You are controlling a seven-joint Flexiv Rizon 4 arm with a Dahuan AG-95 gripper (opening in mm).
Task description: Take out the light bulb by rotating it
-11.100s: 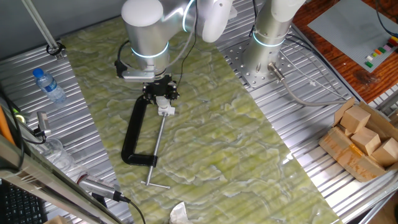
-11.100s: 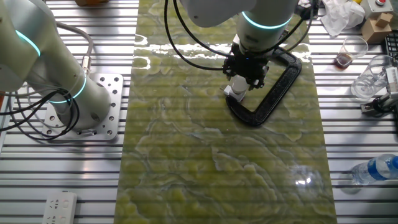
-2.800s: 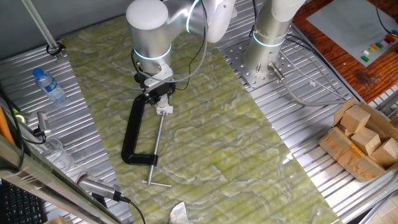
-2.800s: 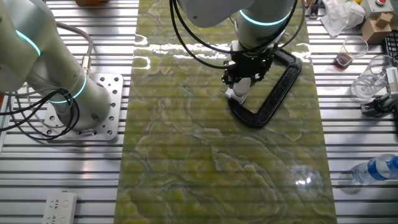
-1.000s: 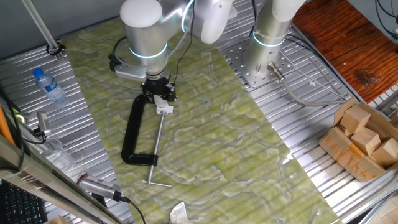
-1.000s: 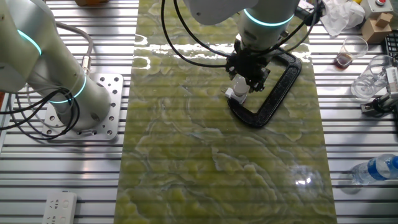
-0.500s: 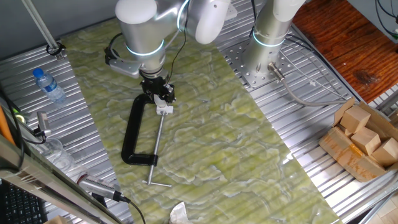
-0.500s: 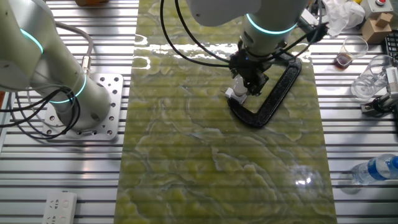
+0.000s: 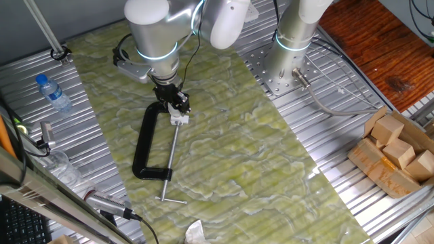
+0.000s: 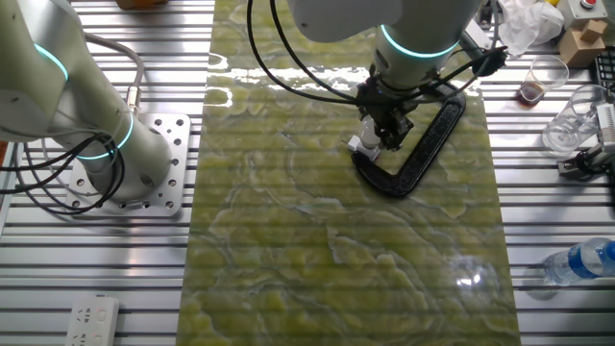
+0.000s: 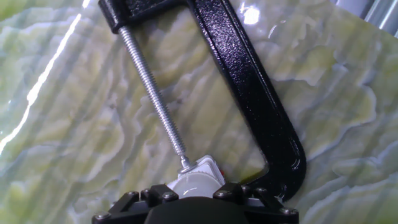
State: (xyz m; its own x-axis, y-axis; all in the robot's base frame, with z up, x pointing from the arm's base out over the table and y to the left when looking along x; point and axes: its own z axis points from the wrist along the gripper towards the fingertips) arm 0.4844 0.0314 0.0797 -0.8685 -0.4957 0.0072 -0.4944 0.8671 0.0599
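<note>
On the worktop: the green marbled mat covers the middle, and everything I'm working on sits on it.
C-clamp: lying flat on the mat, its threaded screw pressing the white square socket piece against the frame. By my reckoning that is what keeps the socket from spinning, so I'd avoid knocking the frame.
Gripper: pointing straight down over the socket end of the clamp. From the hand view I judge the jaws clenched on the bulb, though the contact itself is hidden below the frame edge.
Light bulb: seated upright in the socket, only its frosted dome showing between the jaws.
Step in hand: I'd say I'm mid-unscrew, since the base is not visibly free of the socket.
How I'd do it well: keep the wrist axis centred over the bulb, grip lightly so the glass isn't crushed, turn in short strokes, and lift only when the thread lets go.
</note>
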